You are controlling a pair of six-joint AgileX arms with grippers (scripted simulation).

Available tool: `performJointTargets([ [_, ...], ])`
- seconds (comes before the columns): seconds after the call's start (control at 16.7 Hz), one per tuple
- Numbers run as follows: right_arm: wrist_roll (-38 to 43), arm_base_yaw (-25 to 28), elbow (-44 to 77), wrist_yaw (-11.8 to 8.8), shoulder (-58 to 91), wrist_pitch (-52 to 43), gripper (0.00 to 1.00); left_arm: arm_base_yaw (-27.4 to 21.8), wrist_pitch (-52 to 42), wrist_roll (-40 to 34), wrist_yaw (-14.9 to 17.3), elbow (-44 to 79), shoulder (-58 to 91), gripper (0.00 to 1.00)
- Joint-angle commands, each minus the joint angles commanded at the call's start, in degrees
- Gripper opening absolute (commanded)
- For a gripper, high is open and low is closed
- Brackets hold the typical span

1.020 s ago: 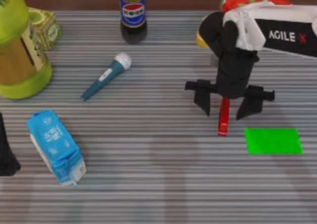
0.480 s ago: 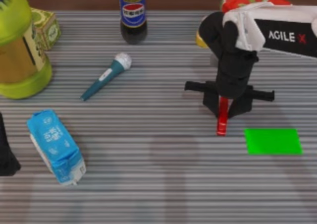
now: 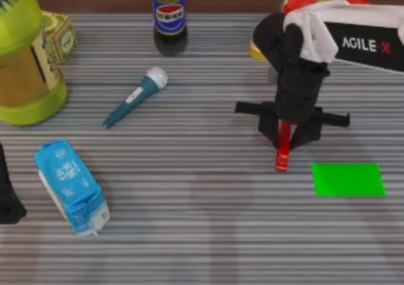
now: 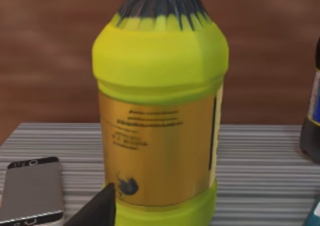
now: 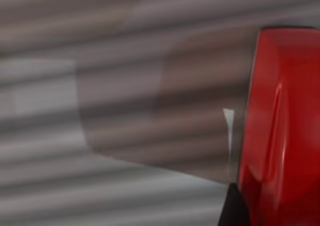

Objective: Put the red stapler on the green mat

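The right end effector (image 3: 285, 133) has its two black fingers clamped on the small bright red bar-shaped stapler (image 3: 283, 150), whose lower end shows beneath them, seemingly on the striped grey tabletop (image 3: 202, 215). The flat bright green rectangular mat (image 3: 348, 179) lies just beside it. The left arm sits parked at the tabletop's left edge; whether its end effector is open is not discernible.

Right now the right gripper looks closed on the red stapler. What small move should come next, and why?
Probably a short lift straight up. In the top view the right gripper has its fingers pressed against both sides of the red stapler, which sits left of the green mat and off it. Raising it first should let it travel right to the mat without dragging. The left arm is parked at the table's left edge.
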Motion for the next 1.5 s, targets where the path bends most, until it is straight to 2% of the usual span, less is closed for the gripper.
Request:
performJointTargets([
  [0.48,-0.13,0.29,12.86,-0.05,-4.03,-17.45,0.00,0.00,0.00,0.00,0.00,0.00,0.00,1.00],
  [0.96,-1.90,-0.06,13.64,-0.07,-4.66,-18.51,0.00,0.00,0.00,0.00,0.00,0.00,0.00,1.00],
  [1.2,-12.69,-0.84,12.18,-0.10,-5.86,-18.44,0.00,0.00,0.00,0.00,0.00,0.00,0.00,1.00],
  [1.5,-36.53,-2.98,7.06,-0.13,-9.19,-18.12,0.00,0.00,0.00,0.00,0.00,0.00,0.00,1.00],
])
